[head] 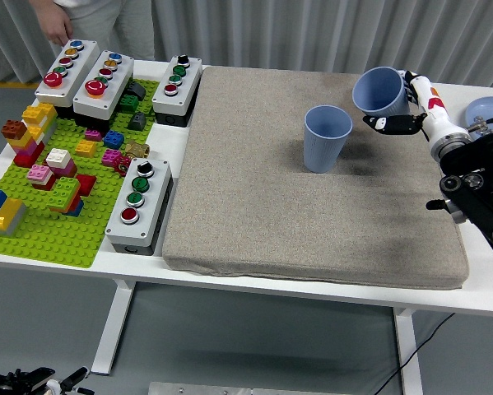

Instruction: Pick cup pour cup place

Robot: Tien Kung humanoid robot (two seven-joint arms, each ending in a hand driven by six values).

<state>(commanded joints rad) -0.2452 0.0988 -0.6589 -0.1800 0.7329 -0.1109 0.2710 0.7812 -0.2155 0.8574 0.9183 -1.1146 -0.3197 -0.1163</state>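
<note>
1. The held blue cup (381,90) is up in the air at the right of the grey mat (254,181), just beside and above the standing blue cup (327,138), apart from it, its mouth tipped only slightly toward the camera.
2. The right hand (411,103) has its fingers (392,123) closed around the held blue cup from the right side; the left hand is partly in view at the bottom left corner.
3. Judging by the nearly upright cup, the step in hand looks like the placing that follows the pour.
4. To do it well, the cup should be brought fully upright before it goes down, so its base meets the mat flat.
5. A bare patch of mat to the right of the standing cup seems the safe spot; setting down too close risks knocking it over.
6. The soft mat may let the cup rock, so the fingers should let go only once it sits steady, then draw back sideways.
7. No brand or readable writing shows on either cup; the orange and red bands on the hand are too small to read.
</note>
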